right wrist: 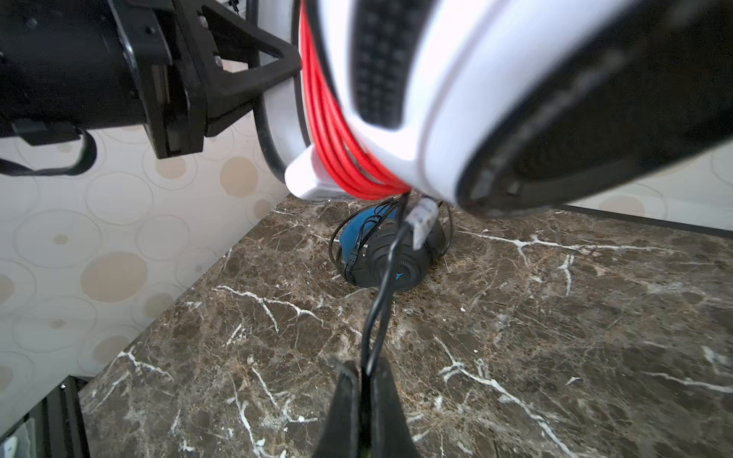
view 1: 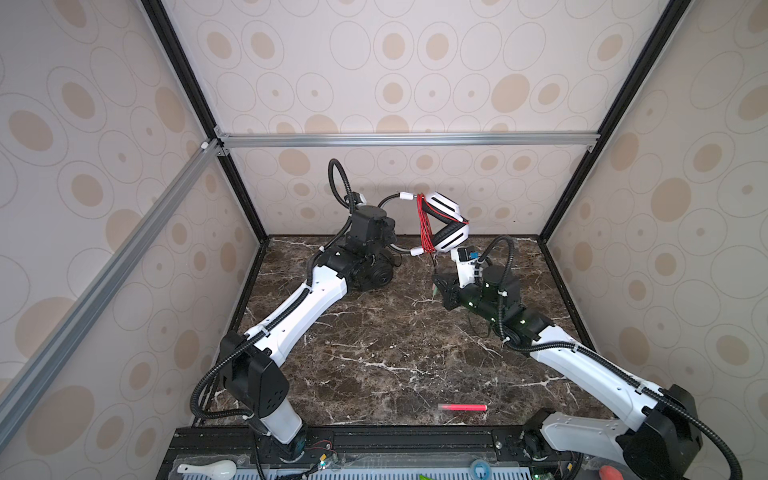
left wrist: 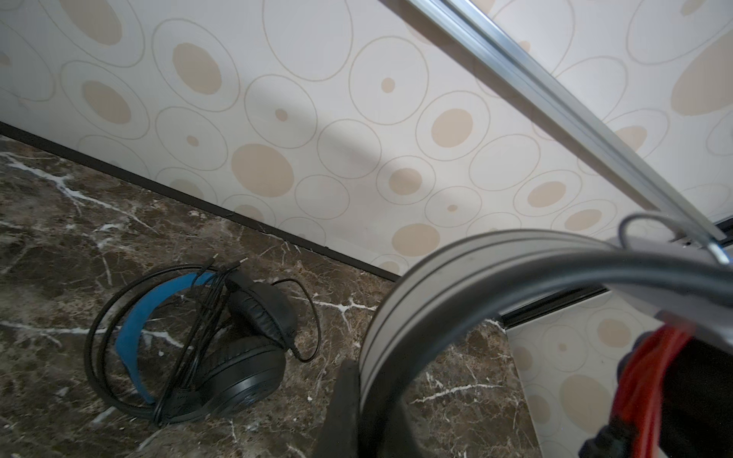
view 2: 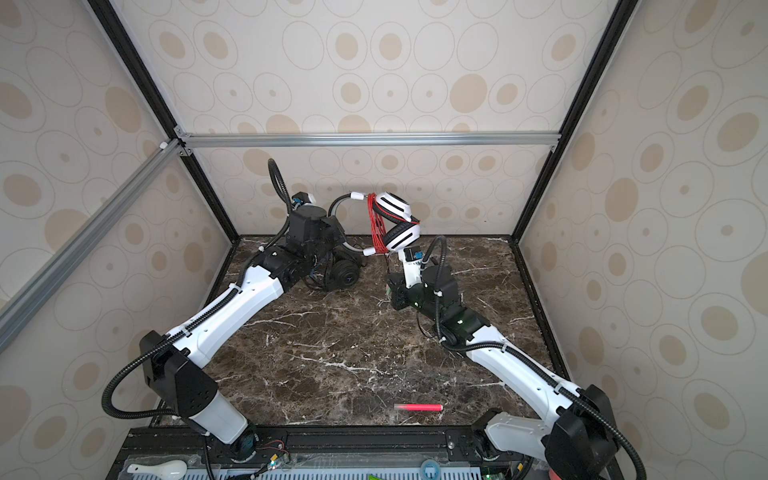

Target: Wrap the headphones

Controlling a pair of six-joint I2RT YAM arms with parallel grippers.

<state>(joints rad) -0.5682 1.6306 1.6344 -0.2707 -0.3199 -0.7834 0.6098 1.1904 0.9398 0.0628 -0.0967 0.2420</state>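
The white headphones [view 1: 446,208] [view 2: 397,208] with black-striped cups hang in the air near the back wall. Their red cable [view 1: 424,224] [right wrist: 337,131] is wound in several loops across the two ends of the grey headband [left wrist: 436,277]. My left gripper [left wrist: 369,396] is shut on that headband; in both top views the wrist hides its jaws. My right gripper [right wrist: 365,376] [view 1: 436,286] sits lower, shut on the thin black end of the cable [right wrist: 380,301]. The black headphones [left wrist: 238,357] [right wrist: 380,257] [view 2: 343,276] with a blue band lie on the table under the left arm.
A red tube [view 1: 462,407] [view 2: 417,407] lies near the front edge of the marble table [view 1: 374,353]. A white spoon [view 1: 208,468] rests beyond the front rail. The back wall and an aluminium bar [view 1: 407,139] stand close behind the raised headphones.
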